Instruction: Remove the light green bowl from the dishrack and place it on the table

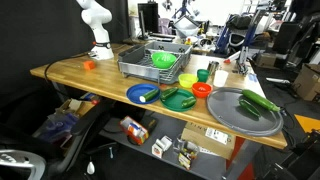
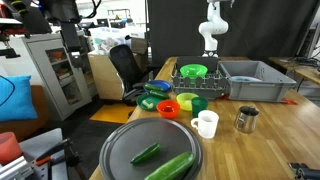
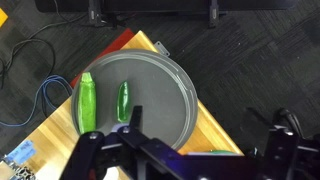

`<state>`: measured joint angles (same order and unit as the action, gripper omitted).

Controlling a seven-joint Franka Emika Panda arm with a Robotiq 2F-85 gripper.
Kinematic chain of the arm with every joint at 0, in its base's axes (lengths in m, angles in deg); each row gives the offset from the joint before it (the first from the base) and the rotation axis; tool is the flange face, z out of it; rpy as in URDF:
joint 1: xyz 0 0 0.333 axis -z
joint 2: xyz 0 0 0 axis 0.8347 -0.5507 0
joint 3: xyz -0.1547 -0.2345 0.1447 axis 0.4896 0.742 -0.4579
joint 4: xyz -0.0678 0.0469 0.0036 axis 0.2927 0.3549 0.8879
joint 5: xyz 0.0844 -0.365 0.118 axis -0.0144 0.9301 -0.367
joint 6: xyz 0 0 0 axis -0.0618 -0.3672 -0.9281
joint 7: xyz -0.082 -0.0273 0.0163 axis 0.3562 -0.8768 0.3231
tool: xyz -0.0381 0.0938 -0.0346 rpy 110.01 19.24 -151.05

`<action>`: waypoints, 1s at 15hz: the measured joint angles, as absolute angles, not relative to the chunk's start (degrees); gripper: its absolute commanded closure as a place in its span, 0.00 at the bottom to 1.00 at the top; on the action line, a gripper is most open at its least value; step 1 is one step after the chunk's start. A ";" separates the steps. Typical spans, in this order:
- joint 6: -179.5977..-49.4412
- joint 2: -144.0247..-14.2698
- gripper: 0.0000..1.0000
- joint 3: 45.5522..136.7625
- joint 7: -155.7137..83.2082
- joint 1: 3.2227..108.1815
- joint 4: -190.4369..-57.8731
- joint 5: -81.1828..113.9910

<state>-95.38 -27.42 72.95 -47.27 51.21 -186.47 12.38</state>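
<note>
The light green bowl (image 1: 163, 60) lies in the grey wire dishrack (image 1: 130, 68) at the middle of the wooden table (image 1: 70, 72); it also shows in an exterior view (image 2: 193, 71) in the dishrack (image 2: 180, 81). In the wrist view my gripper (image 3: 208, 118) is open and empty, high above the table's corner (image 3: 215, 125), far from the bowl. The gripper also shows in both exterior views; the white arm (image 1: 96, 25) is not mine. The bowl and rack are out of the wrist view.
A round grey tray (image 3: 165, 95) with two cucumbers (image 3: 88, 103) sits at the table's end, also in both exterior views (image 1: 232, 112) (image 2: 125, 145). A blue plate (image 1: 142, 93), dark green dish (image 1: 178, 98), orange bowl (image 1: 201, 89), small green cup (image 1: 203, 74), white mug (image 2: 206, 123) and metal cup (image 2: 246, 118) stand between rack and tray.
</note>
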 measured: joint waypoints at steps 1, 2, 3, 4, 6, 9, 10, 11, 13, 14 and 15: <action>-95.38 -27.42 0.00 72.95 -47.27 51.21 -186.47 12.38; -95.38 -27.42 0.00 72.95 -47.27 51.21 -186.47 12.38; -95.38 -27.42 0.00 72.95 -47.27 51.21 -186.47 12.38; -95.38 -27.42 0.00 72.95 -47.27 51.21 -186.47 12.38; -95.38 -27.42 0.00 72.98 -47.27 51.20 -186.42 12.50; -95.72 -28.27 0.00 73.16 -47.20 51.20 -184.85 12.95; -96.28 -29.14 0.00 73.18 -46.99 51.20 -183.66 13.51; -97.07 -30.37 0.00 73.19 -46.45 51.20 -182.15 14.19; -98.60 -33.74 0.00 73.33 -44.63 51.20 -178.40 15.25; -99.66 -35.84 0.00 73.55 -43.25 51.20 -176.30 15.35; -100.92 -38.07 0.00 73.93 -41.69 51.16 -174.17 15.33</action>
